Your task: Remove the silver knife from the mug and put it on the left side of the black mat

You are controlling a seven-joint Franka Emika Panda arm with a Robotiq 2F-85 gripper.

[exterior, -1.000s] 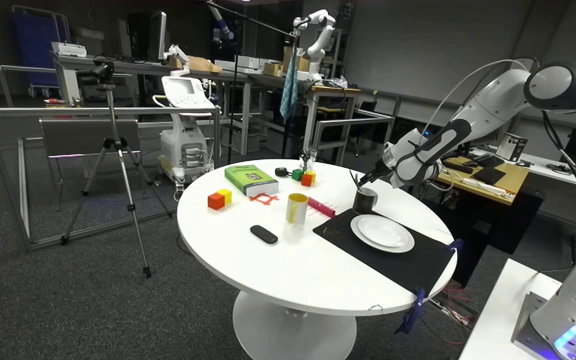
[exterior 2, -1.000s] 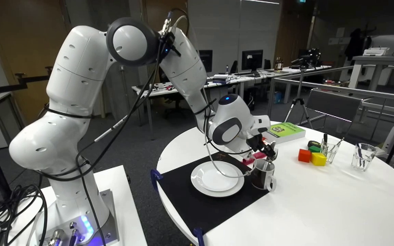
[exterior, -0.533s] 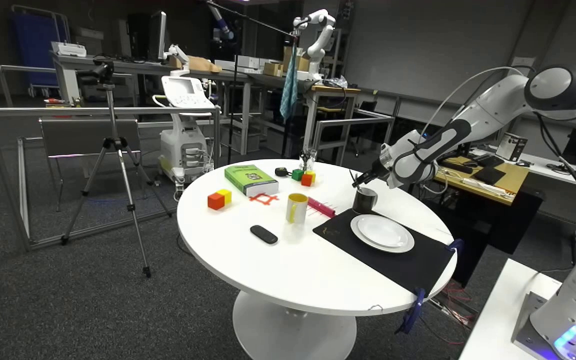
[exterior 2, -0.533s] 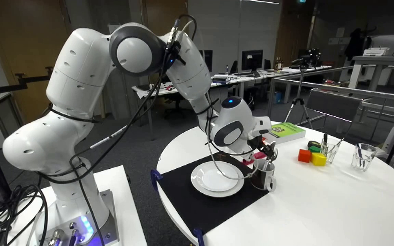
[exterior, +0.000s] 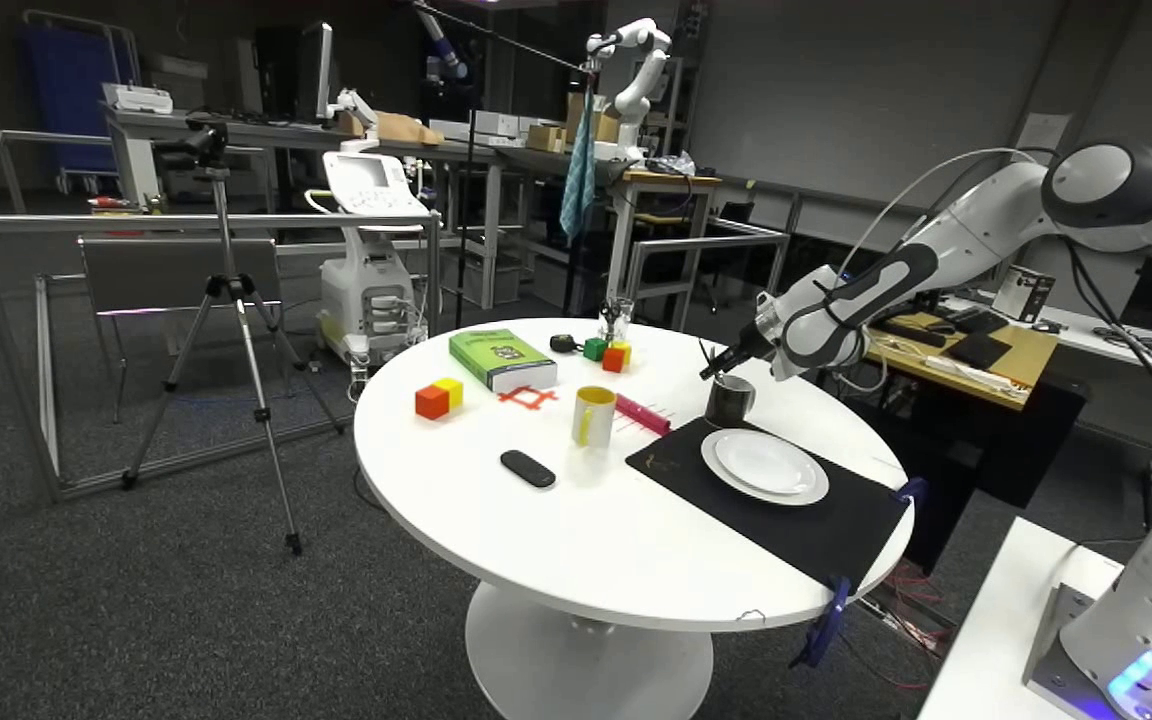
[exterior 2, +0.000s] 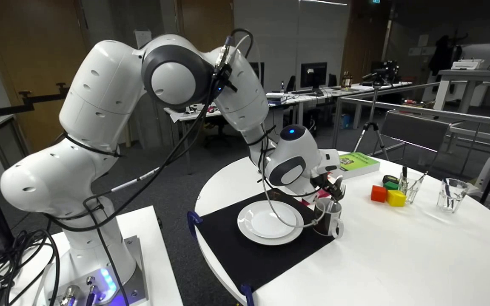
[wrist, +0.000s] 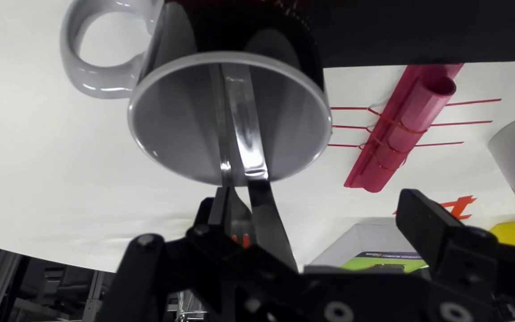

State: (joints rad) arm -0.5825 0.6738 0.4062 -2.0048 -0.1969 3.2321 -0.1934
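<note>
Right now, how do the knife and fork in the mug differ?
Sticking out of the mug, the knife is a plain blade; the fork has tines. In the wrist view, the knife's handle looks broad, the fork's thin. The knife appears between the fingers; the fork is partly hidden behind one. Both are silvery and sit handle-down in the mug.

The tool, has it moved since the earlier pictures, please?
Yes, slightly: in an exterior view the tool has shifted toward the picture's left, judged against the unmoved mug.
</note>
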